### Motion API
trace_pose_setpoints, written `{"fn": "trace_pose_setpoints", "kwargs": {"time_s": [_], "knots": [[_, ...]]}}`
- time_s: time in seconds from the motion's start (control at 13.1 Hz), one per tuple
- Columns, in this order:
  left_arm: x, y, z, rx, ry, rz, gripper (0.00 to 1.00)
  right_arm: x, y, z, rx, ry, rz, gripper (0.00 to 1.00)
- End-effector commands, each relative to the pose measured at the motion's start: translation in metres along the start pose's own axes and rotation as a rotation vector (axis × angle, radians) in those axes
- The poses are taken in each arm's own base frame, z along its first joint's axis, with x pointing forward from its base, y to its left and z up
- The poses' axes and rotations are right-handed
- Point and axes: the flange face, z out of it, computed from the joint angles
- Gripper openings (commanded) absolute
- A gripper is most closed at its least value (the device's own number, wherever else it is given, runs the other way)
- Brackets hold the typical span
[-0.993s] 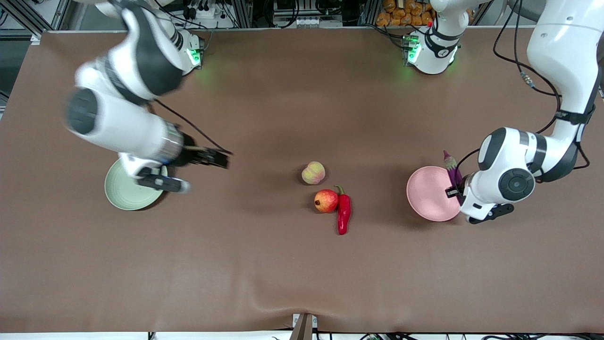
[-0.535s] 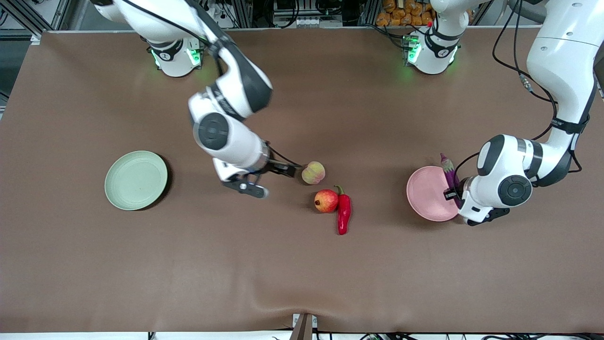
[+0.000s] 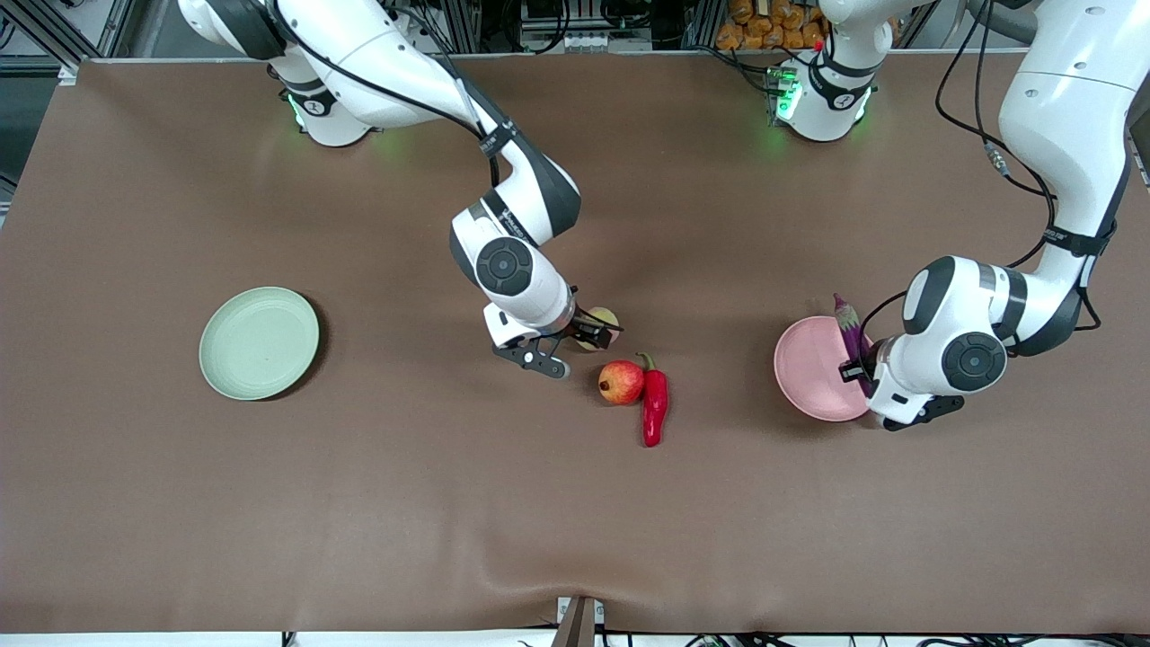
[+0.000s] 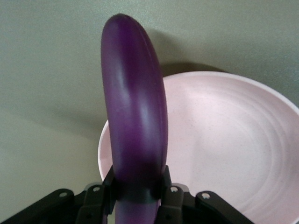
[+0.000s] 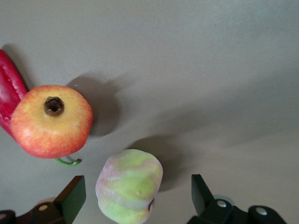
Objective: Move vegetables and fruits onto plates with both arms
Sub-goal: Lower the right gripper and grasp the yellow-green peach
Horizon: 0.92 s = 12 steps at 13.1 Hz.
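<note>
Right gripper over the peach, left gripper gripping the eggplant
Right jaws stood released astride the peach on the worktop; left jaws clenched on the eggplant over the pink plate's rim

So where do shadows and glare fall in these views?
Right wrist view: soft shadows on the table beside the pale yellow-pink peach and the round red fruit. Left wrist view: a glossy sheen along the long purple eggplant. Front view: green base lights tint the brown table.
</note>
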Motion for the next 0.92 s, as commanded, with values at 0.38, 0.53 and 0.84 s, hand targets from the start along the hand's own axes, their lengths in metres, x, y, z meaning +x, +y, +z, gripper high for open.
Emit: {"fn": "trace_pose_setpoints", "kwargs": {"time_s": [0.38, 0.53, 0.84], "knots": [[0.004, 0.002, 0.001, -0.008, 0.013, -0.009, 0.0, -0.026, -0.015, 0.036, -0.009, 0.012, 0.043, 1.0], [0.004, 0.002, 0.0, -0.007, 0.013, -0.009, 0.0, -0.028, -0.016, 0.04, -0.008, 0.015, 0.037, 0.97], [0.002, 0.003, 0.0, -0.006, 0.012, -0.007, 0.0, -0.013, -0.018, 0.022, -0.003, 0.025, 0.014, 0.0]]}}
